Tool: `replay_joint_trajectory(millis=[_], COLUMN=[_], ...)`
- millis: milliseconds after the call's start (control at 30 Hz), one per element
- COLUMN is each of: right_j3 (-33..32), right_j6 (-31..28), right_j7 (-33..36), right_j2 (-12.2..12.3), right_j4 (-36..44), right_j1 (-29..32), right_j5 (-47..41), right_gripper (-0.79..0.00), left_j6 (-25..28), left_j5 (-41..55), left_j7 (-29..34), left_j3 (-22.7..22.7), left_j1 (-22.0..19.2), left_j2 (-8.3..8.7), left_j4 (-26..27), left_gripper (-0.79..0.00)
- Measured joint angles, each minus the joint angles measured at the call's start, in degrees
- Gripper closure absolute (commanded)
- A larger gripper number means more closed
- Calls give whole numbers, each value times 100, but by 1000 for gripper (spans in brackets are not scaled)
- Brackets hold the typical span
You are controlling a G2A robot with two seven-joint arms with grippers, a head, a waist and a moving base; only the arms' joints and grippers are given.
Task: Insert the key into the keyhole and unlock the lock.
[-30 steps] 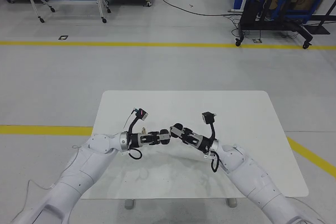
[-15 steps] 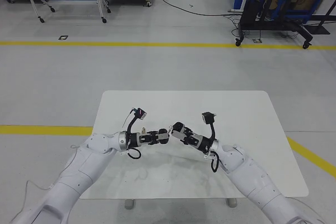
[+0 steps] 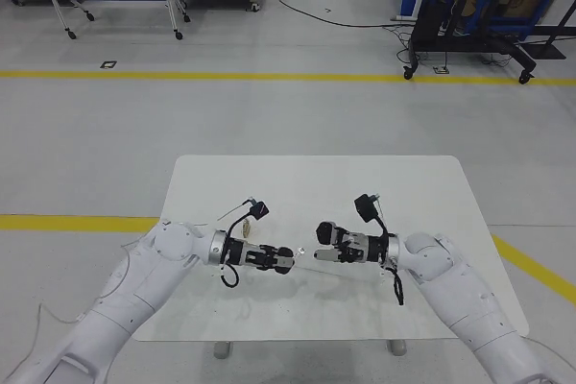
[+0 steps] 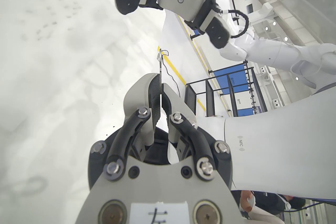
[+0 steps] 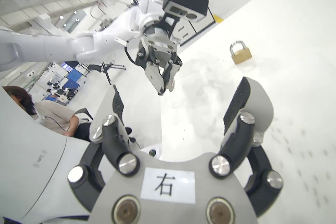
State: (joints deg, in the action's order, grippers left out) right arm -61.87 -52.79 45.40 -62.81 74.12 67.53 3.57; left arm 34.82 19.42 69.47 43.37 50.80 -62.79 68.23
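Table (image 3: 413, 192): white, and it carries only one task item.

Right end effector (image 4: 173, 7): fingers wide apart, nothing between them. It hangs over the middle of the table, a little toward the near edge, and faces the other arm.

Left end effector (image 5: 164, 87): pads pressed together on the key. It points at the right one across a short gap, with no contact. It is also above the table surface, not resting on it.

Lock (image 5: 241, 53): a brass padlock sitting on the table by itself, on the left half, about midway between the far and near edges. It is just beyond the left arm's wrist and apart from both end effectors. The shackle looks closed. You can't see the keyhole from any angle here.

Key (image 4: 160, 64): a thin blade pinched edge-on between the left pads, round head sticking out toward the right end effector. The head points away from the lock, not at it.

Progress, as a judgement: early. You have the key in hand, and that is the only part done. The lock is not held or braced, the key is not lined up with the keyhole, nothing is inserted and nothing is turned.

What's left is probably to have the free right end effector take the key from the left one. Then bring the key tip to the keyhole, push it in, and twist until the shackle pops.

Watch the grip: the blade is thin and may slip or rotate in the pads.
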Motion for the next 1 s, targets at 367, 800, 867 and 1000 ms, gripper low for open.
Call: replay_joint_trajectory(millis=[367,800,867,1000], right_j3=[723,1507,1579,1717], right_j6=[387,415,391,371], right_j7=[1001,1024,1000,980], right_j2=[32,188,212,251], right_j4=[-67,-445,-500,-563], right_j1=[-405,-966,-1016,-1093], right_j5=[-874,-1374,-1444,-1543], right_gripper=[-354,-274,-262,-203], left_j6=[30,150,163,186], left_j5=[-72,-125,-124,-147], left_j7=[-30,-150,-164,-187], left_j3=[-210,-359,-381,-430], left_j1=[-8,-54,-61,-72], left_j2=[126,222,236,258], left_j4=[181,226,238,264], left_gripper=[0,0,0,0])
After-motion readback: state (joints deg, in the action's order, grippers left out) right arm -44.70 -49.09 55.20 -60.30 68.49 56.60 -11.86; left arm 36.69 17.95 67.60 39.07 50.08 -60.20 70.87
